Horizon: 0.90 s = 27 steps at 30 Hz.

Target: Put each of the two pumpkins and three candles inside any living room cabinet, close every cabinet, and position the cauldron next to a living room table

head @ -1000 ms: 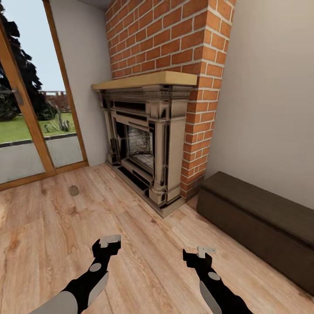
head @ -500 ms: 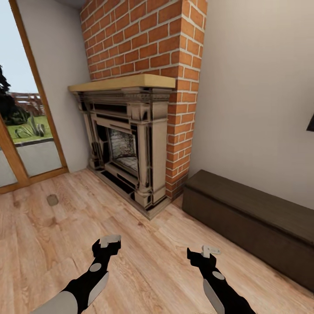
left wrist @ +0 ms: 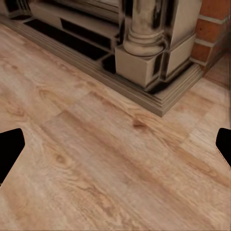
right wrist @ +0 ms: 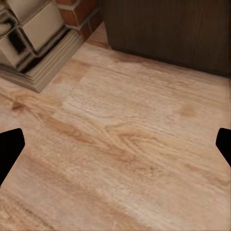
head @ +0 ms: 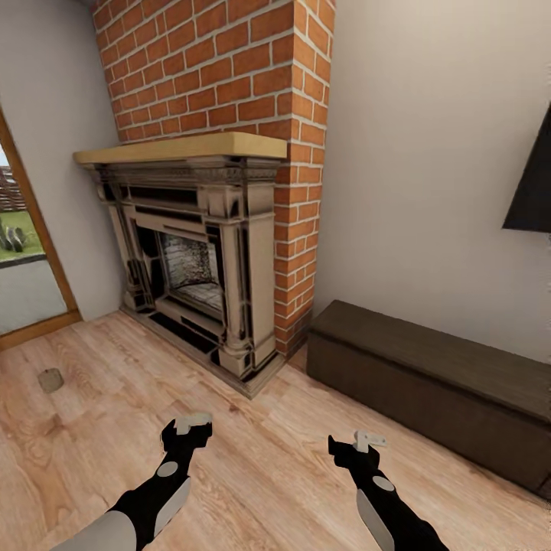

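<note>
Now you face a brick fireplace [head: 191, 252] with the dark brown cabinet [head: 428, 390] low against the wall on your right, all fronts closed. One candle [head: 50, 379] stands on the wooden floor [head: 260, 467] far to your left, near the glass door. Your left gripper [head: 189, 423] and right gripper [head: 366, 439] hang above the floor, both spread wide and holding nothing.
</note>
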Motion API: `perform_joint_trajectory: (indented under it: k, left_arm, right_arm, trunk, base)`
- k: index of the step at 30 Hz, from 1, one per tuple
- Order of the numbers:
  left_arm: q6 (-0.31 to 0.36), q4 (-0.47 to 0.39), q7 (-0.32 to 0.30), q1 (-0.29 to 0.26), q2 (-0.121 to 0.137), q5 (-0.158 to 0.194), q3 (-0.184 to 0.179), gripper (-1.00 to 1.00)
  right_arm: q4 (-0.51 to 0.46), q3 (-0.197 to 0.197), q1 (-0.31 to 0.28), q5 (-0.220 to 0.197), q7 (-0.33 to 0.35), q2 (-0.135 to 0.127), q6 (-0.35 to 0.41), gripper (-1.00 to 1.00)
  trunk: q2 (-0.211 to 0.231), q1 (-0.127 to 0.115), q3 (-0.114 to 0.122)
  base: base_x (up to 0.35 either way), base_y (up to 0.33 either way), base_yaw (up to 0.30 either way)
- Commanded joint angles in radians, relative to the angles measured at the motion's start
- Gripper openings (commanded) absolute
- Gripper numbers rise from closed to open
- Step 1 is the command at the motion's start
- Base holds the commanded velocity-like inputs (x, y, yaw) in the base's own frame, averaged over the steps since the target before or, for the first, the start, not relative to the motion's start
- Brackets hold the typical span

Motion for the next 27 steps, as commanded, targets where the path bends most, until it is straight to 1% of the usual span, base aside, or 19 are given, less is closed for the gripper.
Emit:
perform_joint_trajectory:
  k: [1, 4, 9, 14, 16, 20, 27]
  left_arm:
    - [-0.003, -0.001, 0.007, 0.0, 0.001, 0.007, -0.009, 1.0]
    - [-0.003, -0.001, 0.007, 0.0, 0.001, 0.007, -0.009, 1.0]
    - [-0.003, -0.001, 0.007, 0.0, 0.001, 0.007, -0.009, 1.0]
    - [-0.003, -0.001, 0.007, 0.0, 0.001, 0.007, -0.009, 1.0]
    - [-0.003, -0.001, 0.007, 0.0, 0.001, 0.007, -0.009, 1.0]
    - [-0.004, -0.001, 0.007, 0.0, 0.001, 0.007, -0.009, 1.0]
    - [-0.004, -0.001, 0.007, 0.001, 0.001, 0.007, -0.014, 1.0]
  right_arm:
    - [0.001, 0.006, -0.001, -0.011, -0.007, -0.001, -0.005, 1.0]
    - [0.001, 0.005, -0.001, -0.011, -0.007, -0.001, -0.005, 1.0]
    - [0.002, 0.004, -0.001, -0.011, -0.007, -0.001, -0.005, 1.0]
    - [0.003, 0.004, -0.001, -0.017, -0.007, -0.003, -0.005, 1.0]
    - [0.004, 0.004, -0.001, -0.04, -0.007, -0.004, -0.005, 1.0]
    - [0.004, 0.004, -0.001, -0.057, -0.007, -0.006, -0.009, 1.0]
    - [0.004, 0.004, -0.001, -0.062, -0.007, -0.007, -0.026, 1.0]
  trunk:
    - [0.0, 0.0, 0.0]
    - [0.0, 0.0, 0.003]
    - [0.0, 0.0, 0.007]
    - [0.0, 0.0, 0.012]
    - [0.0, 0.0, 0.013]
    - [0.0, 0.0, 0.017]
    - [0.0, 0.0, 0.023]
  base:
    - [0.249, 0.249, -0.265]
    - [0.256, 0.216, -0.265]
    - [0.15, 0.076, -0.265]
    - [0.032, 0.015, -0.265]
    - [0.008, 0.004, -0.265]
    - [0.003, 0.001, -0.265]
    - [0.001, 0.0, -0.264]
